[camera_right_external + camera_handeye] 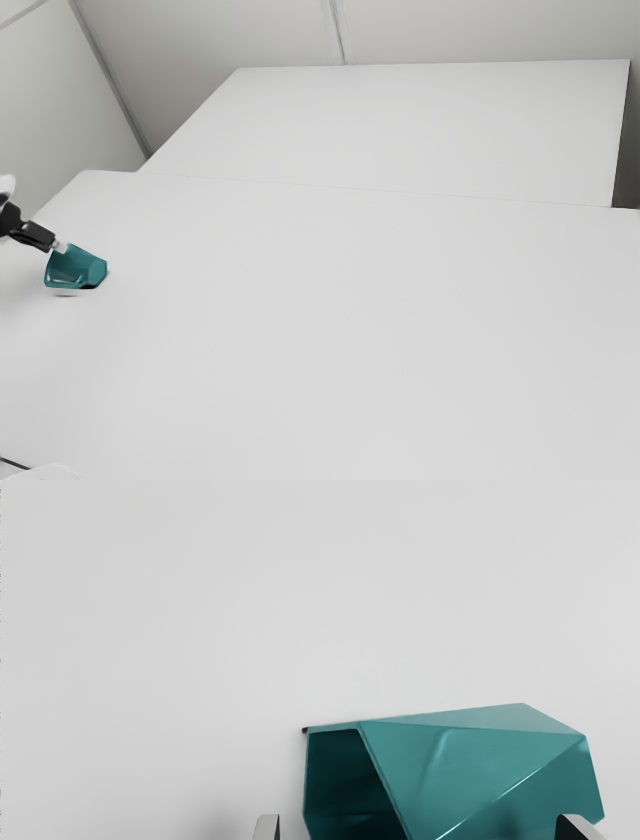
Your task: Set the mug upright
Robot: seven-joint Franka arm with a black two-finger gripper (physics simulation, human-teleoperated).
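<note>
Toward the left edge of the exterior view, a little above mid-height, the teal mug [76,266] was tipped on its side, not upright, at the left part of the white table [350,330]. Its mouth faced the exterior view's left and its flat base the exterior view's right, with a thin shadow [65,295] just beneath. From the left edge of that view the black gripper [60,247] slanted down to the mug's upper side, its pale tip right by it; whether they touched could not be told.

Seen from the wrist, the fingers stood wide apart: one fingertip [268,827] was out past the open mouth, the other [577,827] near the base end, and the faceted body lay between them, unclamped. Beside the rim was a small black bit [305,730]. A pale object [50,472] showed in the exterior view's lower left corner.
</note>
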